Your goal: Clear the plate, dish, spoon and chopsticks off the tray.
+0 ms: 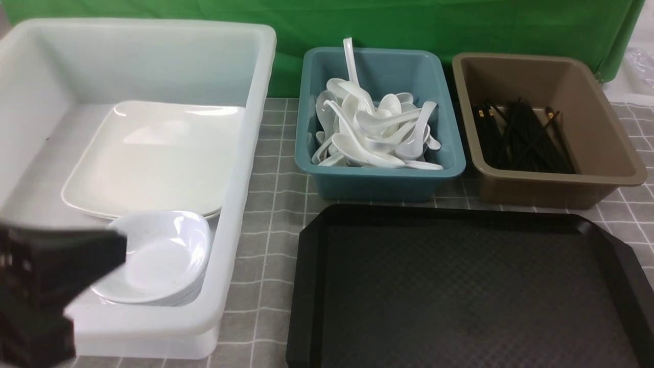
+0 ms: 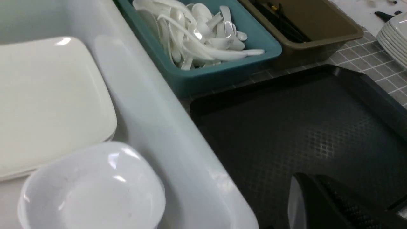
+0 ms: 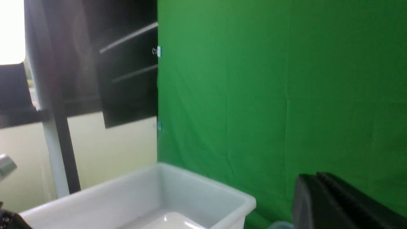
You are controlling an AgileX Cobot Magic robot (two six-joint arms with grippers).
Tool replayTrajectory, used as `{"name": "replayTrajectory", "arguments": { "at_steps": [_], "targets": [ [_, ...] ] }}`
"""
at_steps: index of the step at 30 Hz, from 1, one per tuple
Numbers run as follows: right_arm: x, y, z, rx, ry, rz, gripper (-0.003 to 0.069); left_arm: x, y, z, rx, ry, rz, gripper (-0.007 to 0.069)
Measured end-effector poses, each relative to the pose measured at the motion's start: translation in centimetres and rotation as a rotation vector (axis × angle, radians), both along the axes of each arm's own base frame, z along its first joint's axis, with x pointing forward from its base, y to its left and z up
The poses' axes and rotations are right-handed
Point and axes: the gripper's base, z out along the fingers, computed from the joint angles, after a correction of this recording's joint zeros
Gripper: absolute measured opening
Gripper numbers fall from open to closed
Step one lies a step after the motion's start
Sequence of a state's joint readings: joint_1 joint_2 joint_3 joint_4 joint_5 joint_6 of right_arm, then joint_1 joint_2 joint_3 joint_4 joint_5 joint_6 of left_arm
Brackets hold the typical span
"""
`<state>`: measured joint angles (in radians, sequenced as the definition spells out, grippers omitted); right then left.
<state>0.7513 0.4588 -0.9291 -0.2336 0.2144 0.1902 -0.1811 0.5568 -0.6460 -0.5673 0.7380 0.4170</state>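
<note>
The tray lay bare at the desk's near right edge, with the plate in the white tub at the left, spoons in the teal tub and chopsticks in the brown tub behind the tray. The left end effector, jaws pressed together and holding nothing, stood at the white tub's near left corner, just beside the stacked dishes and near the plate. The right end effector, its jaws nearly closed, showed only in its wrist view, raised and facing the green backdrop, well apart from the tray.
</note>
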Motion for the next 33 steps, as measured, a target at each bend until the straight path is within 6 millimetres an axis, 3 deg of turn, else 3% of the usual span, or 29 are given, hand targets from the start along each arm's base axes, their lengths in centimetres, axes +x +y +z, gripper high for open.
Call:
{"name": "replayTrajectory", "arguments": {
  "at_steps": [3, 7, 12, 33],
  "targets": [
    [-1.9, -1.6, -2.5, 0.055, -0.078, 0.016, 0.0027, -1.2, 0.4, -2.5, -0.031, -0.020, 0.043, 0.0001],
    [-3.2, -2.8, -4.3, 0.082, -0.110, 0.017, 0.0027, -1.7, 0.8, -4.0, -0.065, -0.062, 0.086, 0.0001],
    [-4.2, -3.6, -4.5, 0.114, -0.146, 0.018, 0.0039, -1.3, 1.1, -3.9, -0.096, -0.119, 0.135, 0.0001],
    [-4.2, -3.6, -4.5, 0.113, -0.149, 0.018, 0.0108, -0.9, 1.7, -3.3, -0.049, -0.219, 0.189, 0.0002]
  ]
}}
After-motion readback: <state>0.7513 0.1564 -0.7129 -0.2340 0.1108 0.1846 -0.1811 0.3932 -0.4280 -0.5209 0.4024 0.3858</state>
